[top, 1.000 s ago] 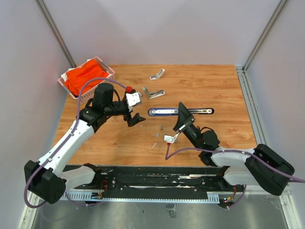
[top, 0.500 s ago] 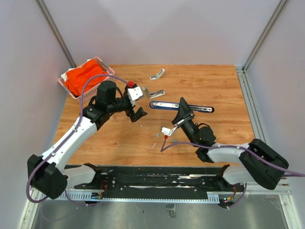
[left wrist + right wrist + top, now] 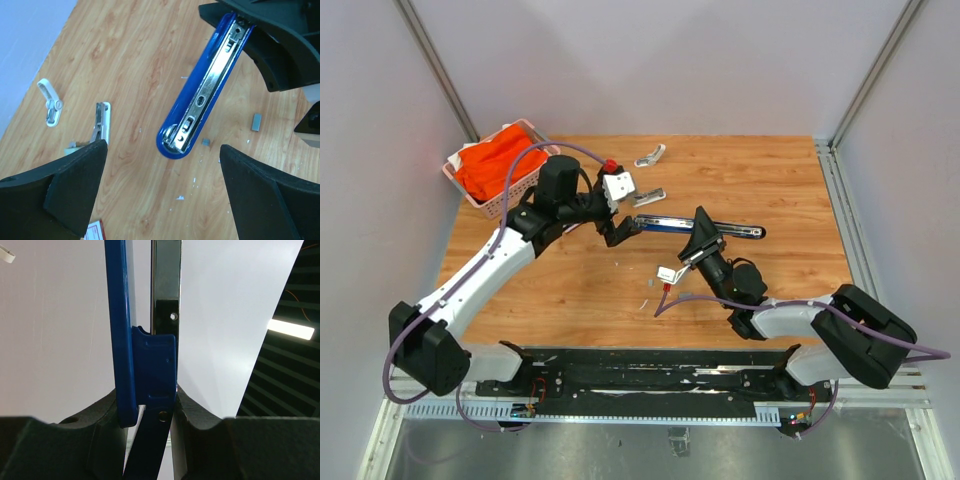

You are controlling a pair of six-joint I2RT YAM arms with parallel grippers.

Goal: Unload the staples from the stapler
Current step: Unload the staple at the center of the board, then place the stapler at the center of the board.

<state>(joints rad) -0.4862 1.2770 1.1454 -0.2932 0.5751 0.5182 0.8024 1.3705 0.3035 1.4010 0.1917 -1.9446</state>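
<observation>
On the one table [image 3: 570, 290], two arms meet just toward 3 o'clock of centre. The right gripper [image 3: 150, 402] is clamped on the one stapler [image 3: 200, 95], whose metal channel is exposed. The left gripper [image 3: 626, 228] gapes wide and empty at the blue tip's 9 o'clock. The stapler should be held steady and tilted so leftovers slide out. Two grey bits of staples [image 3: 256, 122] lie on the wood.

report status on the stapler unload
Left gripper open, lined up on tip of long blue-and-black stapler. Right gripper shut on stapler's middle. Short silvery-grey staple strip loose on wooden table, nothing in the way.
</observation>
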